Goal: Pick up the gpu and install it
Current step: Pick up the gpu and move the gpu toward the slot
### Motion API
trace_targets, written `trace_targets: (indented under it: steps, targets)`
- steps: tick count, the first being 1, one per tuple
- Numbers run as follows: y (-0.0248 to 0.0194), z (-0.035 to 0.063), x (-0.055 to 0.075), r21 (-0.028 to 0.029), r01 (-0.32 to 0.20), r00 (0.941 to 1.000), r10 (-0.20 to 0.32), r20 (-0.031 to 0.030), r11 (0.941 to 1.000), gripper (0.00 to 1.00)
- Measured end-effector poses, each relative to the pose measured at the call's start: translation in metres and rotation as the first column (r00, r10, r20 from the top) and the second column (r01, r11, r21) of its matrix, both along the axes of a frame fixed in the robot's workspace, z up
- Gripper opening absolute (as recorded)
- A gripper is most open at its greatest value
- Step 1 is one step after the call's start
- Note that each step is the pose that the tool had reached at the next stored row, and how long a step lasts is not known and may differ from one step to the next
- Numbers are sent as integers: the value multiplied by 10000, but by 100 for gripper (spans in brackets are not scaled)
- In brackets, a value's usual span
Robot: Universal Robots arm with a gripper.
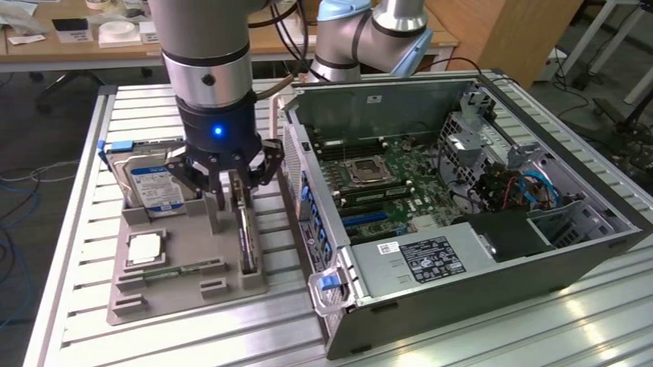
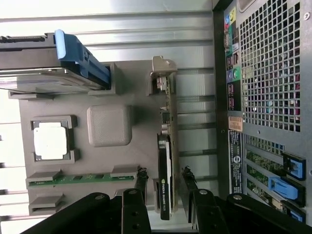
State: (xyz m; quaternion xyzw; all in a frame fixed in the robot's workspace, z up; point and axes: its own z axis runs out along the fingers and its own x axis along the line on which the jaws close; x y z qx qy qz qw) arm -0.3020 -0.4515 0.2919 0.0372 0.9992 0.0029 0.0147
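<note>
A robot arm's gripper [image 1: 226, 205] hangs low over a grey holder tray [image 1: 183, 294] on a slatted metal bench [image 1: 122, 115]. The graphics card [image 1: 246, 237] stands on its long edge in a slot of that tray, just beside an open computer case [image 1: 571, 252].

From the wrist camera, the gripper [image 2: 164, 174] has its two black fingers [image 2: 141, 178] set apart, one on each side of the graphics card [image 2: 169, 131]. A sliver of gap shows on both sides, so nothing is gripped yet (the black cooler faces one finger, the bare board the other). A hard drive [image 2: 48, 63], a processor chip [image 2: 50, 140] and a memory stick [image 2: 78, 179] sit in neighbouring pockets.

Likely troubles:
- The fingers straddle the card toward the end away from its metal bracket, so a lift could let the bracket end sag and bind in the slot.
- If one finger meets the thin card first, it may lean or twist.
- A grip on the smooth cooler could slip.
- The case wall is near enough for a tilted card to knock it.
</note>
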Motion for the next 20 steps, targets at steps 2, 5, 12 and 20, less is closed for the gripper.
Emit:
trace_targets:
  steps: [2, 5, 12, 20]
  targets:
    - [1, -15, 4, -1, 1, 10000, -1, -1, 10000, 41]
    - [0, -50, 8, -2, 0, 10000, 0, -1, 10000, 41]
    - [-1, -139, 19, -2, -3, 10000, 3, -2, 10000, 41]
    - [0, -246, 27, -2, 0, 10000, 0, -1, 10000, 41]
